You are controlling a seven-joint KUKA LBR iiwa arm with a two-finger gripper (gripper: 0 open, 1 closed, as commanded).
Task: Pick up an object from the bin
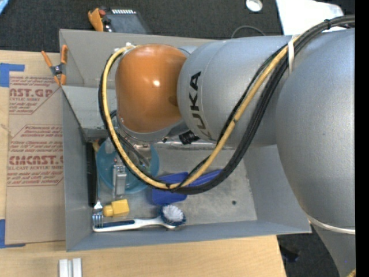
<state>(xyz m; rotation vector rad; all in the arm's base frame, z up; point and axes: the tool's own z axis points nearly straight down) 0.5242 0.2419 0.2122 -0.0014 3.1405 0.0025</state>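
My gripper (120,180) hangs below the orange wrist cover, down in the left half of the bin. It is over a pale blue translucent round dish (109,165) lying by the left wall. Just in front of it lies a small yellow block (117,208). A thin black stick (90,175) runs along the left wall beside the dish. Nothing can be seen held in the gripper.
A blue-and-white toothbrush (135,224) lies along the front wall. Its white round head (172,214) lies right of the yellow block. The arm and its cables cover the back and right of the bin.
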